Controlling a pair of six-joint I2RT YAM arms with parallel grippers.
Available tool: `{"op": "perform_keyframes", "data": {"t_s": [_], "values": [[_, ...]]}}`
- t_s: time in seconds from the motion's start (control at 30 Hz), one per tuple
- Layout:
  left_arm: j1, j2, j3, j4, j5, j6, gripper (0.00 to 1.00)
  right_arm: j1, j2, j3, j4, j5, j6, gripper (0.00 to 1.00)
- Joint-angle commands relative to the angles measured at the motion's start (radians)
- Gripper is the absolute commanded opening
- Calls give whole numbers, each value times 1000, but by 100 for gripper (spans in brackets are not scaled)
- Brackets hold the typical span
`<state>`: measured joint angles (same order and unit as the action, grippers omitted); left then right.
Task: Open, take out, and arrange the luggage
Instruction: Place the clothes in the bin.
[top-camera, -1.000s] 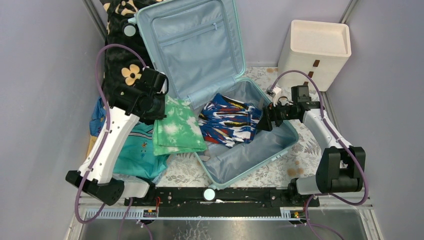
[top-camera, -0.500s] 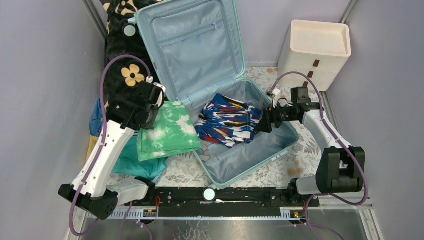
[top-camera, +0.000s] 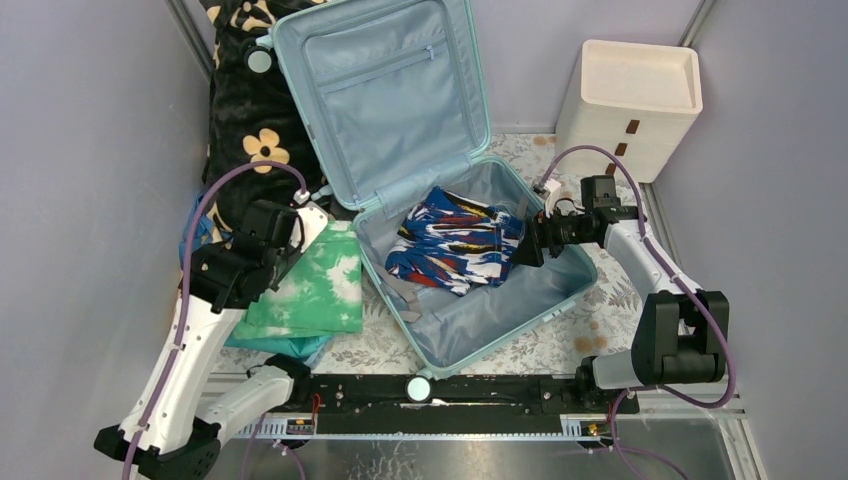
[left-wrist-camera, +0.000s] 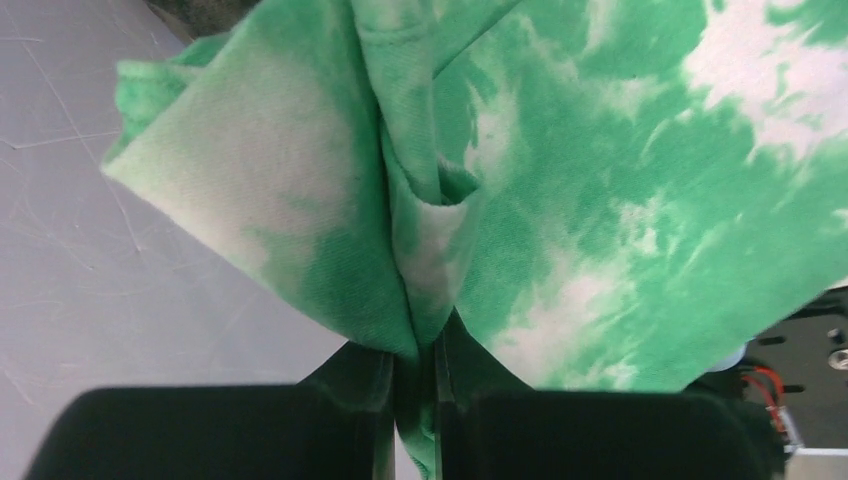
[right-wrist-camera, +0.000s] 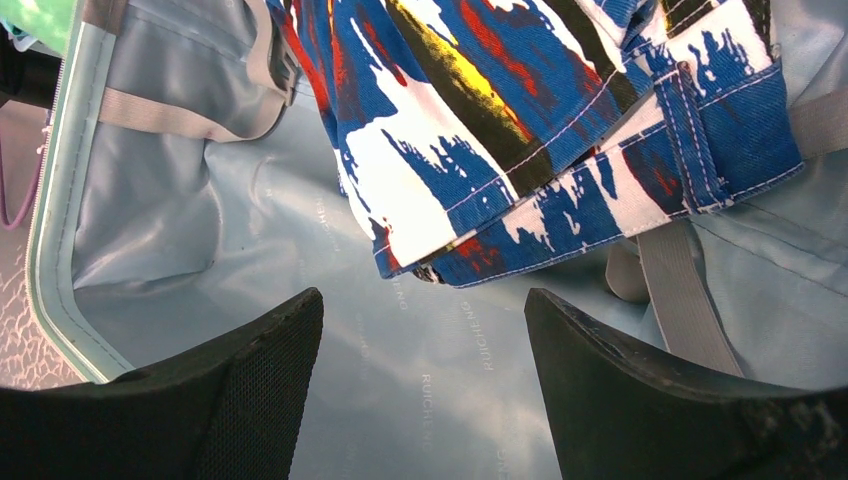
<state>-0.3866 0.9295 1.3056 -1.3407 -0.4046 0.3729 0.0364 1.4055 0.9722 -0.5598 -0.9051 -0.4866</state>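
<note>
1. Location: the luggage (top-camera: 480, 312) lies open in the middle of the table; its lid stands up toward the back and its base lies between the two arms; a blue, white and red patterned garment (top-camera: 455, 240) lies inside it.
2. Left gripper (left-wrist-camera: 412, 368): jaws drawn narrow, pinching a fold of the green tie-dye garment (top-camera: 315, 290); the cloth hangs clear of the suitcase, over a teal garment (top-camera: 275, 345) on the left; we cannot tell whether it rests there yet.
3. Right gripper (right-wrist-camera: 422, 300): jaws wide and empty, poised just beside the near edge of the patterned garment; no contact is visible.
4. Step in hand, as we judge it: setting the green garment down outside the case; we advise lowering it flat onto the teal garment and letting go only once the cloth is borne from below, so the fold holds; do not drag it sideways, or the pile beneath may shift.
5. For the next pick we advise closing on the thick folded edge; the grey straps (right-wrist-camera: 680, 300) lie under and beside the garment and should stay out of the jaws.
6. Writing: faint tone-on-tone lettering (right-wrist-camera: 428, 392) repeats across the lining; we read it only in part, seemingly "RUICH"; we see no other label or brand in any view.
</note>
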Motion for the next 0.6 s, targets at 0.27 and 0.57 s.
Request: {"op": "perform_keyframes", "data": {"t_s": [0.27, 0.57], "values": [[35, -48, 2, 49, -135, 263, 0, 2, 2, -1, 18, 11, -21, 82], [76, -35, -127, 84, -139, 317, 0, 1, -12, -2, 14, 9, -28, 82]]}}
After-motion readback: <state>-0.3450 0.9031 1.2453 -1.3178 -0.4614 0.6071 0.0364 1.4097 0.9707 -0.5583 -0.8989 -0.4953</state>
